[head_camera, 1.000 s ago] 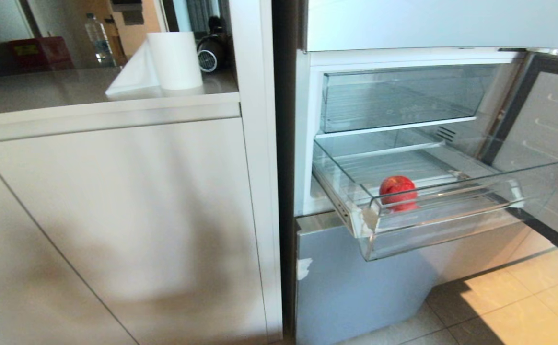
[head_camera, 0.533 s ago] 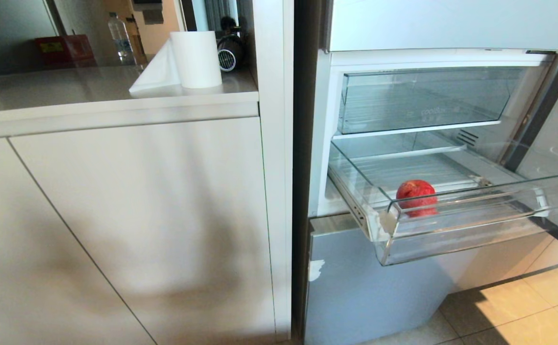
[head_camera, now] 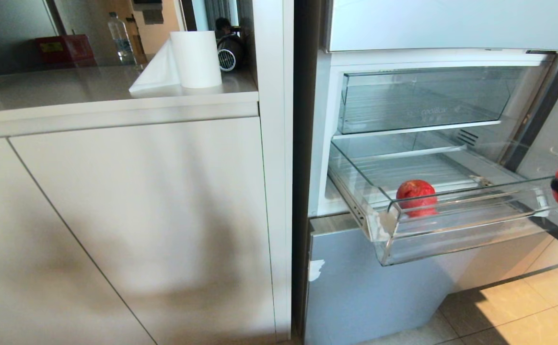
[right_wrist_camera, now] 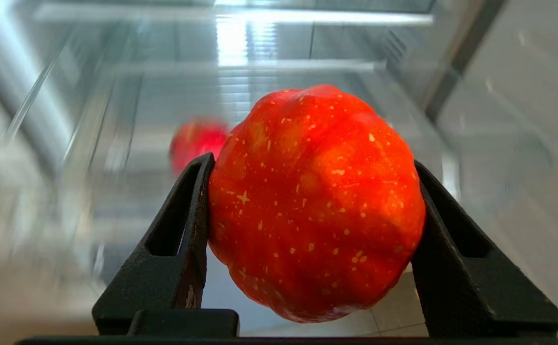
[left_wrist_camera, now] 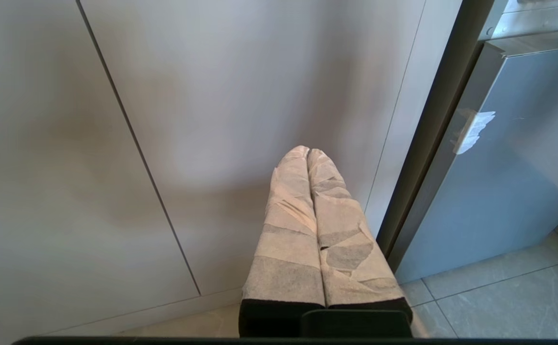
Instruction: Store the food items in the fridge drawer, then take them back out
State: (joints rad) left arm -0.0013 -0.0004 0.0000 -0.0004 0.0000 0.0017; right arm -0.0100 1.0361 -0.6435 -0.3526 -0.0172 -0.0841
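Carrying a second fruit toward the open fridge drawer: the storing step.

The right gripper point(right_wrist_camera: 310, 230), at the scene's right edge, has its fingers point(right_wrist_camera: 183, 239) clamped on a red-orange ribbed fruit point(right_wrist_camera: 315, 201); another fruit point(head_camera: 416, 196) already lies in the fridge drawer point(head_camera: 451, 230), near its left front corner. Next the load likely must clear the front lip, descend beside that fruit, then be released. A clear bin point(head_camera: 423, 98) sits above; the left gripper point(left_wrist_camera: 308, 155), fingers together, hangs by the cabinet point(head_camera: 130, 215). A paper roll point(head_camera: 196, 58) stands on the table point(head_camera: 68, 88).
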